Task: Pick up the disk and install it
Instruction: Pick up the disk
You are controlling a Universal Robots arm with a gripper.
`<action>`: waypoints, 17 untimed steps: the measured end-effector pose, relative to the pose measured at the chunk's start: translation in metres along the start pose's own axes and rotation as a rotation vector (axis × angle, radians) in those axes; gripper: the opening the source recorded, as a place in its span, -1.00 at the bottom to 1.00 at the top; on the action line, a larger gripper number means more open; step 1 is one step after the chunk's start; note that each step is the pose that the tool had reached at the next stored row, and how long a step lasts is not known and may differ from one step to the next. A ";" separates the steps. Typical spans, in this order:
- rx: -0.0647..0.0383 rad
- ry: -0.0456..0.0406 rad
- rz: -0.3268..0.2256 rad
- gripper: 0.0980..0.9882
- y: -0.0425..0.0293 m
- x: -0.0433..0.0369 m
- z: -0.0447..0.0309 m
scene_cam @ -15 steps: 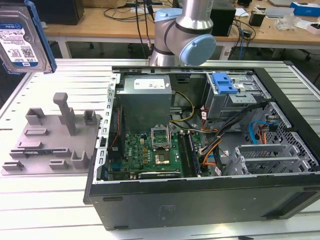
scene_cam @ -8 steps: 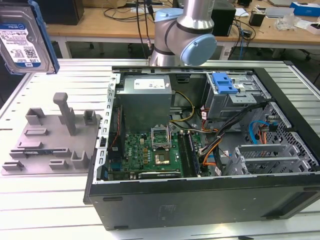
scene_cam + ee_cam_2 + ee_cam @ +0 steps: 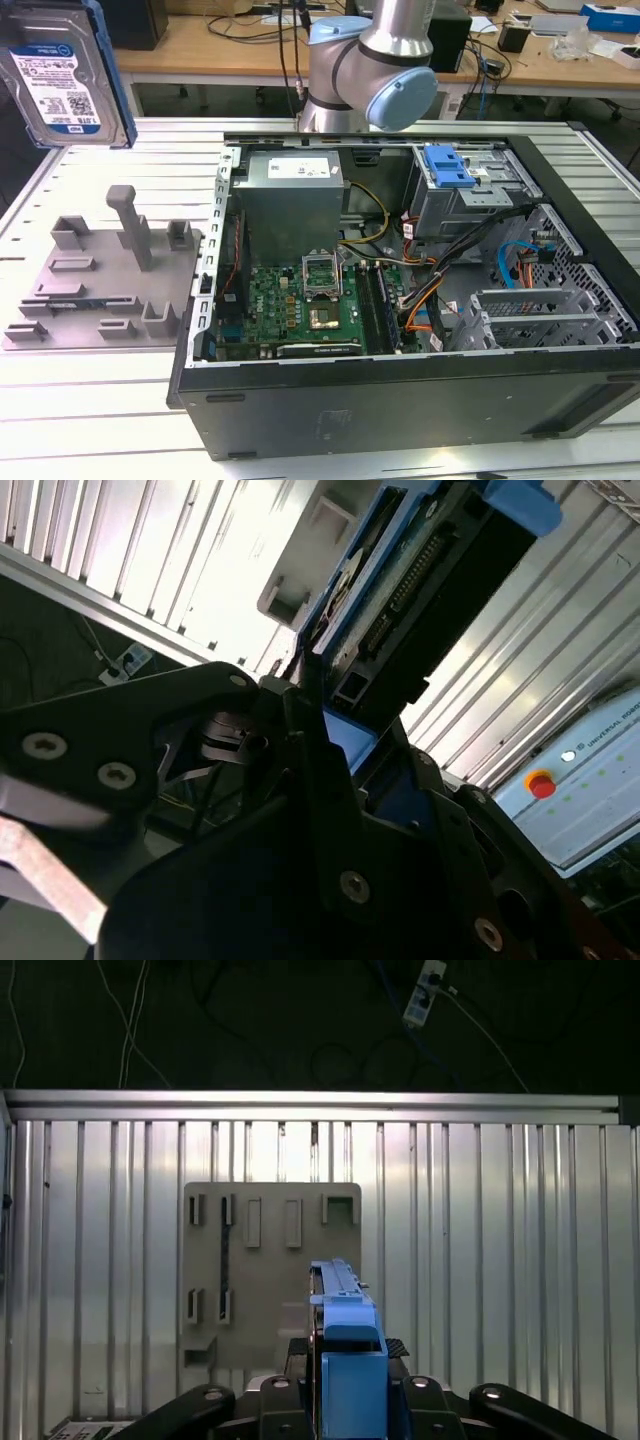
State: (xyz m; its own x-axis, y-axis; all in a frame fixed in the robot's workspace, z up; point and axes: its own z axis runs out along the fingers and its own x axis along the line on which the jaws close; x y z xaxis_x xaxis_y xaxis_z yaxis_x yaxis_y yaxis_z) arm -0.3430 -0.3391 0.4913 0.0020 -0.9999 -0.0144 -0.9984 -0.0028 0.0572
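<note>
The disk (image 3: 60,75), a silver-grey hard drive with a blue-and-white label in a light-blue bracket, hangs in the air at the exterior view's upper left, above the slatted table. In the second wrist view the disk (image 3: 420,580) stands between my black fingers, with my gripper (image 3: 330,710) shut on it and its connector edge showing. The first wrist view shows the disk (image 3: 345,1330) edge-on, clamped in my gripper (image 3: 348,1350) high over the grey fixture plate (image 3: 270,1260).
An open computer case (image 3: 200,330) lies on the table at the exterior view's right, with a motherboard (image 3: 300,305), a grey power supply box (image 3: 292,200) and a drive cage with a blue latch (image 3: 447,168). The grey fixture plate (image 3: 100,280) sits left of the case.
</note>
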 end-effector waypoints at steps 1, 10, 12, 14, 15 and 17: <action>-0.008 0.0013 0.000 -0.39 -0.0118 0.0043 -0.0029; -0.015 0.0015 0.000 -0.39 -0.0976 0.0360 -0.0090; -0.015 0.0014 0.000 -0.39 -0.1058 0.0389 -0.0095; -0.015 0.0014 0.000 -0.39 -0.1158 0.0419 -0.0101; -0.015 0.0015 0.000 -0.39 -0.1219 0.0436 -0.0105; -0.015 0.0015 0.000 -0.39 -0.1298 0.0458 -0.0109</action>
State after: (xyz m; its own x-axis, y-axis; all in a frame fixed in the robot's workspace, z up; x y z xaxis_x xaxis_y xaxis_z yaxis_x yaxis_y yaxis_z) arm -0.2127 -0.3847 0.4941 0.0020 -0.9999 -0.0129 -0.9974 -0.0029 0.0725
